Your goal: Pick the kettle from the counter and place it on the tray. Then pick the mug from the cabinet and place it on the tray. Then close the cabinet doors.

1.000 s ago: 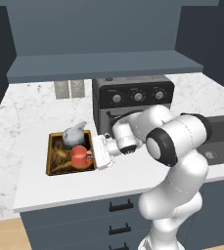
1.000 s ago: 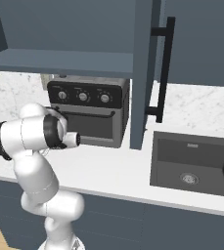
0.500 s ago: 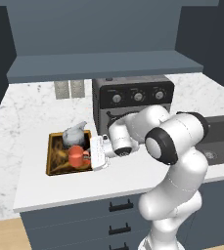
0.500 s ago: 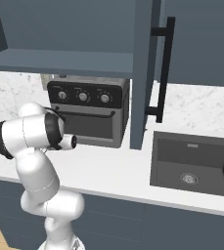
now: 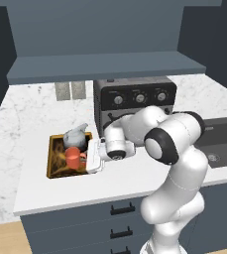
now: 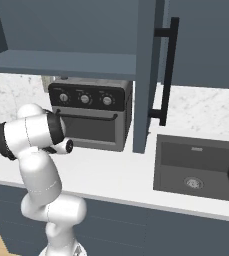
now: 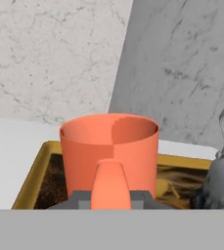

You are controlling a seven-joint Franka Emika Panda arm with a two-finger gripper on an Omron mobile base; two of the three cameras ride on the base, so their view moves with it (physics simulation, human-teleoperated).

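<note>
On the counter [image 5: 30,149] the tray [image 5: 54,166] carried the kettle [image 5: 74,139] and, just beside it, the upright mug [image 7: 109,152], whose handle stood between the fingers [image 7: 79,197] of the gripper [image 7: 110,197], nearly closed and gripping that handle.

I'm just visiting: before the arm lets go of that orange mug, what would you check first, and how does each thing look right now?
1. Mug over the tray: ok, it sits inside the yellow rim.
2. Mug upright: ok, its mouth faces up.
3. Gripper closed on the mug handle: ok, the fingers pinch it.
4. Mug bottom resting on the tray: cannot tell, the base is hidden.
5. Kettle on the tray and clear of the mug: on the tray ok; the gap between them cannot tell.
6. Cabinet door shut: not ok, it stands open, so closing it remains.
</note>
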